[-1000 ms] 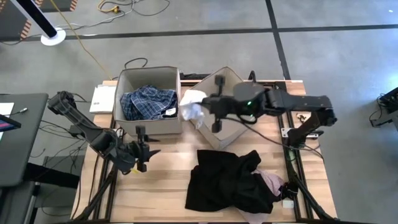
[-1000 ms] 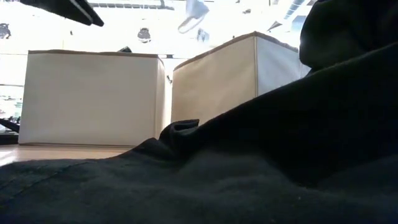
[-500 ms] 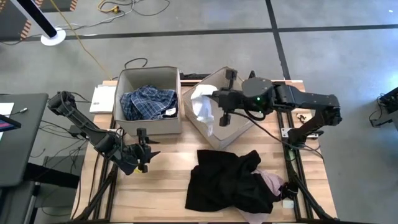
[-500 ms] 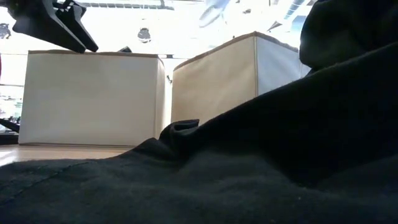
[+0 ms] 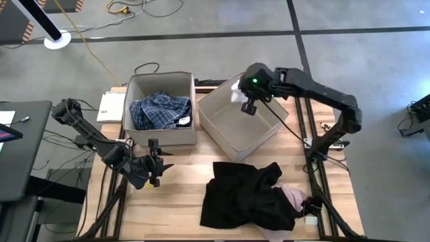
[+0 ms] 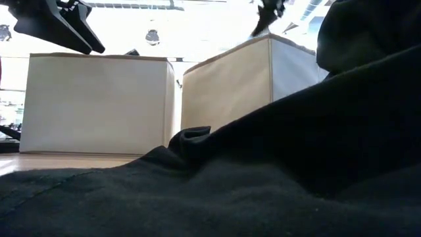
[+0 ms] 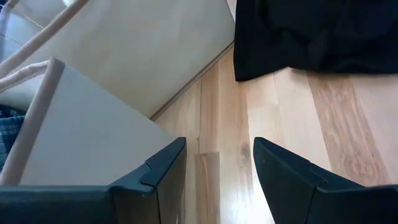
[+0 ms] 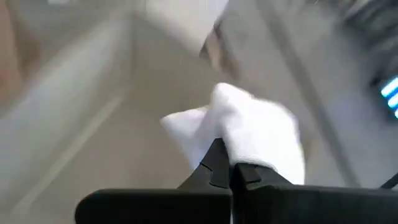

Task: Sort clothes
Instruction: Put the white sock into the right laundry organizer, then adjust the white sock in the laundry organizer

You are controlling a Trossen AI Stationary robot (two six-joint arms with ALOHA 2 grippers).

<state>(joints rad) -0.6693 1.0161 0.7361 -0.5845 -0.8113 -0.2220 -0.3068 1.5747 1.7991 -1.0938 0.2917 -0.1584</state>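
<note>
My right gripper [image 5: 249, 105] hangs over the far part of the tilted right beige box [image 5: 236, 128], shut on a small white piece [image 8: 249, 134]. In the high view only a scrap of that piece [image 5: 235, 96] shows beside the gripper. Blue-and-white plaid shirts [image 5: 160, 111] lie in the left beige box [image 5: 134, 131]. A large black garment [image 5: 245, 195] lies spread on the table's near right, with a pink one [image 5: 293, 197] at its right edge. My left gripper [image 5: 156, 171] stands open above the table near the left box's front, with nothing between its fingers [image 7: 165, 171]. My right gripper pinches a bunched part of the white piece [image 8: 233, 146] between its two shut fingertips [image 8: 214, 163]. The fingers slant down from the table's right. The piece is lifted clear over the right box and bulges slack beyond the fingertips; one layer or several, I cannot tell.
The two boxes stand side by side at the back of the wooden table [image 5: 181, 202]; the right one is turned at an angle. A white booklet [image 5: 110, 106] lies left of the left box. Bare wood shows between my left gripper and the black garment.
My right gripper has swung from the gap between the boxes toward the table's far right, over the right box, tipping downward. The white piece went with it; it hung long and spread before and is now mostly hidden under the gripper. My left gripper sank a little.
</note>
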